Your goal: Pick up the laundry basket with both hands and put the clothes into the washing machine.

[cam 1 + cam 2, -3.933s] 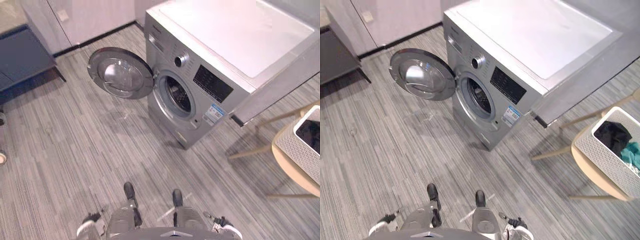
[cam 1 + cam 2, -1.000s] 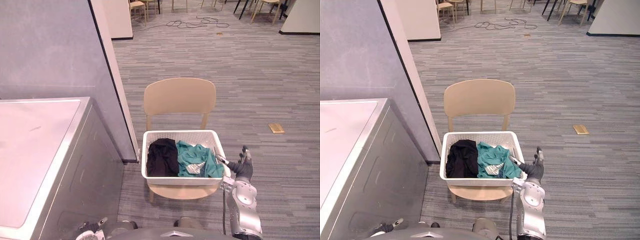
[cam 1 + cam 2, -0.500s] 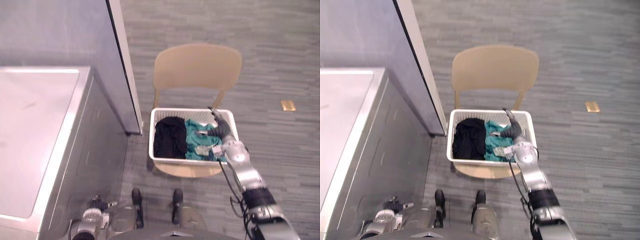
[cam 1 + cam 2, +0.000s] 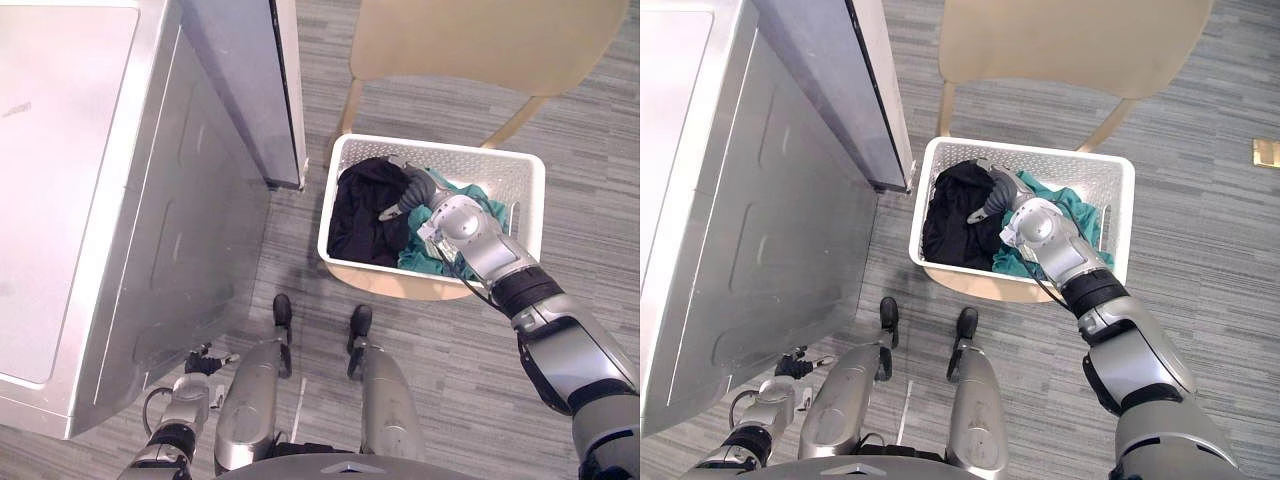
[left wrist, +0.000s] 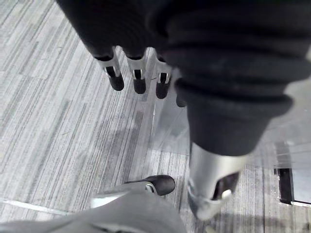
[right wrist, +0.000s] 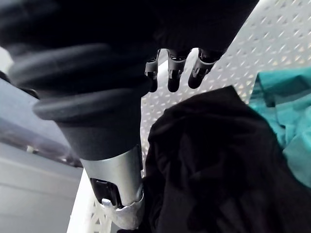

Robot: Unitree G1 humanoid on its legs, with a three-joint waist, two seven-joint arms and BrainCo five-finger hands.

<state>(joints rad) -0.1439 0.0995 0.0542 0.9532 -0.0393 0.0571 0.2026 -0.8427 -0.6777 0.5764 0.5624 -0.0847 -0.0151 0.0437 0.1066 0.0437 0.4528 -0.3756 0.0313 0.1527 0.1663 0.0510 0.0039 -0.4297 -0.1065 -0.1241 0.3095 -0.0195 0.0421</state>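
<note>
Laundry basket (image 4: 450,147) on chair (image 4: 480,40) seat, long axis parallel to chair back. Right robot hand (image 4: 412,188) inside, over black garment (image 4: 360,215), fingers loose, gripping nothing. Left robot hand (image 4: 200,362) well apart from chair, slack, empty.

A: Chair (image 4: 480,40): backrest cut by the top edge. Seat mostly under the basket (image 4: 435,148), just a sliver out front.
B: Washing machine (image 4: 100,200) runs off the top and left edges.
A: Right hand (image 4: 412,188) over the black garment (image 4: 355,220). Touching or just above, cannot tell.
B: Teal garment (image 6: 286,126) partly covered by the right hand's wrist. Basket floor buried under the clothes
</note>
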